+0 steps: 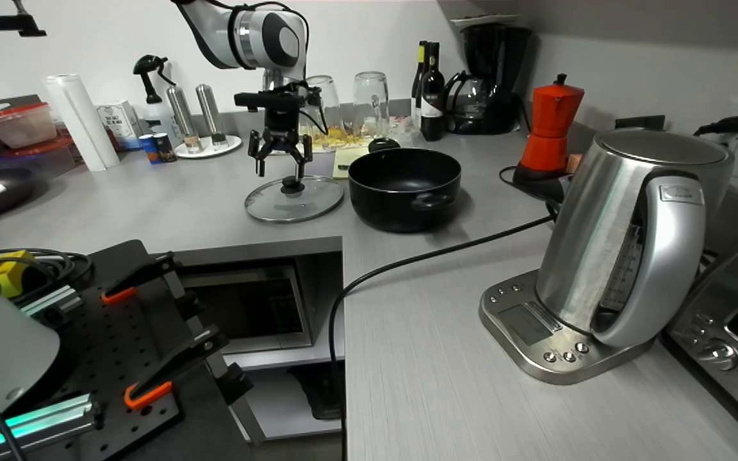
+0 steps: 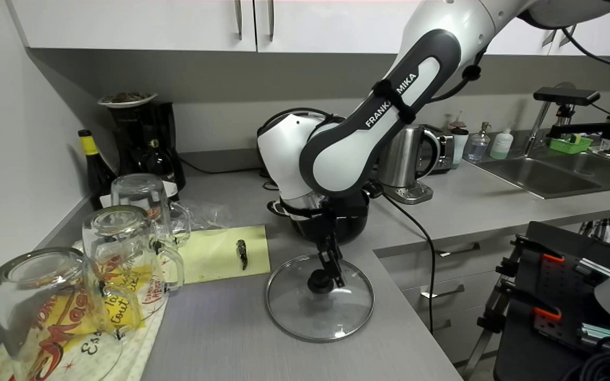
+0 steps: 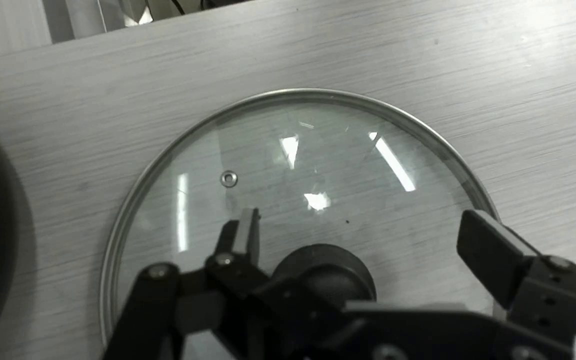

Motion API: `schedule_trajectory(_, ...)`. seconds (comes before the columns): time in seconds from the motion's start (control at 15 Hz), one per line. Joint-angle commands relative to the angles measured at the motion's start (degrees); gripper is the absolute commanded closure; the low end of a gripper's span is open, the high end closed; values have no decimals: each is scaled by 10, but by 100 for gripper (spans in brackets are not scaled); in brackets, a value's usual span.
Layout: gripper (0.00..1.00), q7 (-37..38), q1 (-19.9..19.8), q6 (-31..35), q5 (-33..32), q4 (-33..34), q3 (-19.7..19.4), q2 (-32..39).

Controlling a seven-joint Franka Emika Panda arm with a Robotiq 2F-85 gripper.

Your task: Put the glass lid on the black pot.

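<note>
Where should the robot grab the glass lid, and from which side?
The dark knob looks best, coming from straight above. It sticks up in the middle, while the lid lies flat on the counter, so its rim seems harder to pinch. The end effector is open and pointing down.

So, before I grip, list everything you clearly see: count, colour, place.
Glass lid: one, clear, on counter
Black pot: one, black, beside lid
Kettle: one, steel, on counter
Toaster: one, silver, beside kettle
Coffee maker: one, black, in corner
Moka pot: one, red, between kettle and coffee maker
Bottles: two, dark, beside coffee maker
Glass mugs: three, clear, upturned by wall
Paper sheet: one, yellow, beside mugs
Mills: two, silver, on white plate
Paper roll: one, white, near mills
Spray bottle: one, black-topped, near mills
Microwave: one, black and silver, under counter
Sink: one, steel, set in counter
Arm: one, white and black, over counter
Hand: one, black, open above lid
</note>
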Motion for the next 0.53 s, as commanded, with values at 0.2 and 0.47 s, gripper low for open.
schedule_trajectory(0.2, 0, -70, 6, 27, -18, 15, 6, 1)
schedule_trajectory(0.47, 0, -100, 3, 36, -23, 16, 4, 2)
